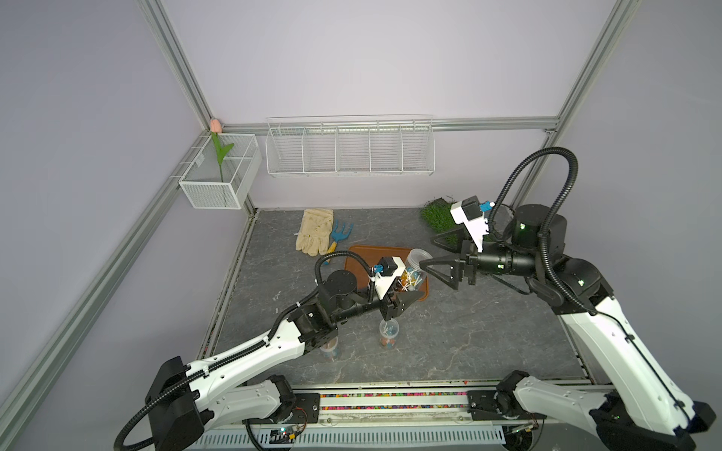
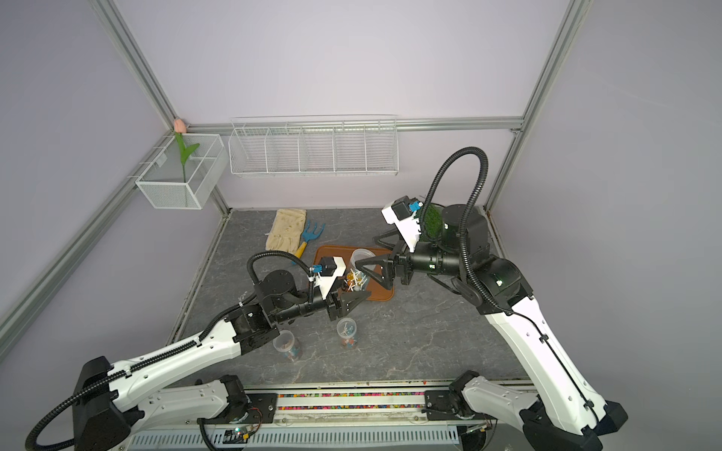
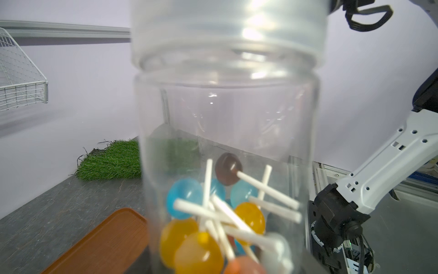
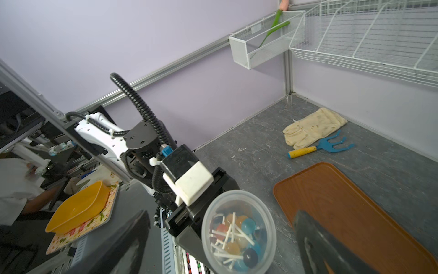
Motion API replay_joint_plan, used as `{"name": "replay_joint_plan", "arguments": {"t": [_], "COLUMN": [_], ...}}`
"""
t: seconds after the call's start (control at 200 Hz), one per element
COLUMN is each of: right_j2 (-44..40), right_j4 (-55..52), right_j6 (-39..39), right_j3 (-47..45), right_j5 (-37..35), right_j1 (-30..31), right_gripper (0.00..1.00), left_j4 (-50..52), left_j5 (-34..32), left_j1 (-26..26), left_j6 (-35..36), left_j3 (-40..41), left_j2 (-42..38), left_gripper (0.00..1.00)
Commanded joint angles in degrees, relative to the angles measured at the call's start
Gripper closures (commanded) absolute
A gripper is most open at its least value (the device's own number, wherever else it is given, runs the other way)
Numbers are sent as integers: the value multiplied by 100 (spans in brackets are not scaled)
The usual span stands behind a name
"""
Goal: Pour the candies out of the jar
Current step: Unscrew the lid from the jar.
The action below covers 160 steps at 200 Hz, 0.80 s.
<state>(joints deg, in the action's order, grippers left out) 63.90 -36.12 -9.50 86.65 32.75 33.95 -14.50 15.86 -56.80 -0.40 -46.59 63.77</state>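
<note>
Clenching the jar at the tray's three-o'clock edge, candies still inside, the left pincer hovers; right pincer gapes, released.

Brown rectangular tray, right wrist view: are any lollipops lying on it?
No, the brown rectangular tray shows only bare surface; the white-stick lollipops sit inside the clear plastic jar.
</note>
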Motion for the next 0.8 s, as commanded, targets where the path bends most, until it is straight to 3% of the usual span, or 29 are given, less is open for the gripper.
{"name": "replay_joint_plan", "arguments": {"t": [0.0, 0.27, 0.62, 0.795], "right_j2": [9, 139, 212, 240], "right_j4": [-163, -324, -159, -242], "right_j6": [-384, -387, -323, 73], "right_j3": [-135, -154, -146, 45], "right_j5": [-564, -1151, -1188, -1144], "right_j1": [218, 564, 630, 610], "right_gripper": [4, 10, 43, 50], "left_j4": [-111, -105, -75, -58], "left_j5": [-120, -144, -179, -163], "left_j1": [-11, -16, -16, -16], "left_j6": [84, 71, 75, 67], "left_j3": [47, 71, 97, 81], "left_j2": [-50, -75, -93, -89], "left_gripper": [55, 55, 55, 55]}}
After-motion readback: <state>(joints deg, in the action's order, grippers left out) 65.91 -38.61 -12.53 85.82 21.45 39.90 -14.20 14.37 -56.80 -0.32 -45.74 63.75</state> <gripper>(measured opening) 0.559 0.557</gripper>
